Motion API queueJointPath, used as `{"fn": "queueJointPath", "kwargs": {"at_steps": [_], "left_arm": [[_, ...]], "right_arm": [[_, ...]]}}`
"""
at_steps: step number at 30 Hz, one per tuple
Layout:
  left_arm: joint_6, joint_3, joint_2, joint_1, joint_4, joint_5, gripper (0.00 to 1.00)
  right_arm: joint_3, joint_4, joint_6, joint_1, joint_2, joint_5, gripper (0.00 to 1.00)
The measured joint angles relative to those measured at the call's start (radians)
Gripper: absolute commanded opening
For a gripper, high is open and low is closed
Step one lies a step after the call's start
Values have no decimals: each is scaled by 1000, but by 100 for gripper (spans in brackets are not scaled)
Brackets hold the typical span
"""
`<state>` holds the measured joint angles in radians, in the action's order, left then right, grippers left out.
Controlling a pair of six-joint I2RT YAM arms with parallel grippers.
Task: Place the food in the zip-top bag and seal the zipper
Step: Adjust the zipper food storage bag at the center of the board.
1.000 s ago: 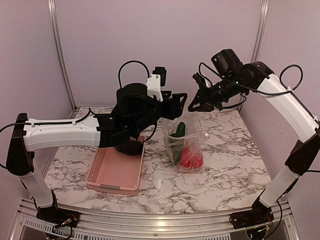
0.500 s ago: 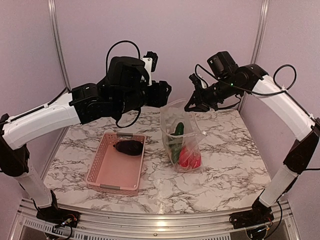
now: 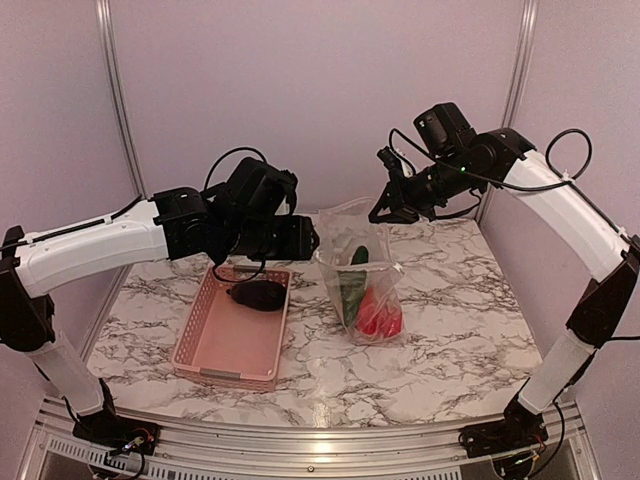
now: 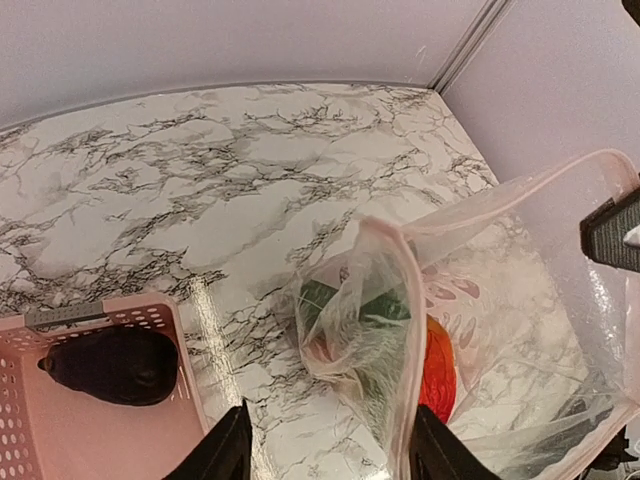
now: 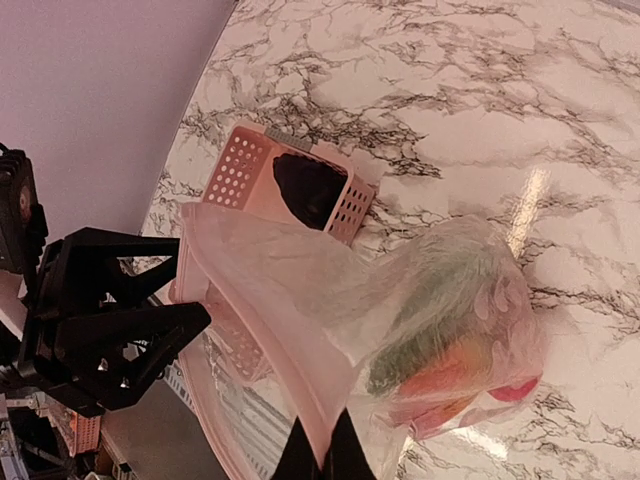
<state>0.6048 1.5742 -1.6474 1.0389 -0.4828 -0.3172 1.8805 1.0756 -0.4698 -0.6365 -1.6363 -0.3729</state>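
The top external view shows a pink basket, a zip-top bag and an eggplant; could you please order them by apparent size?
1. pink basket
2. zip-top bag, nearly as large; raised toward camera, so unsure
3. eggplant, clearly smallest

No writing, label, brand name, number or sign can be read in any of the 3 views. Faint pink marks [image 4: 452,291] printed on the clear bag [image 4: 540,300] are too blurred to make out as letters.
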Motion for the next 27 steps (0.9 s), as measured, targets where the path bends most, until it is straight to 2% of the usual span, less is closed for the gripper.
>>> {"fn": "queueJointPath", "kwargs": {"at_steps": [5, 15, 19, 24, 27], "left_arm": [[52, -11, 6, -35, 12, 57, 48], [97, 28, -23, -79, 53, 198, 1], [90, 99, -68, -84, 72, 246, 0], [76, 194, -78, -65, 130, 246, 0], [73, 199, -59, -55, 179, 229, 0]], "right_arm": [[0, 0, 3, 0, 0, 1, 0], [0, -1, 3, 0, 0, 1, 0], [13, 10, 3, 0, -4, 16, 0], [236, 71, 4, 0, -71, 84, 0], [216, 60, 19, 5, -31, 122, 0]]}}
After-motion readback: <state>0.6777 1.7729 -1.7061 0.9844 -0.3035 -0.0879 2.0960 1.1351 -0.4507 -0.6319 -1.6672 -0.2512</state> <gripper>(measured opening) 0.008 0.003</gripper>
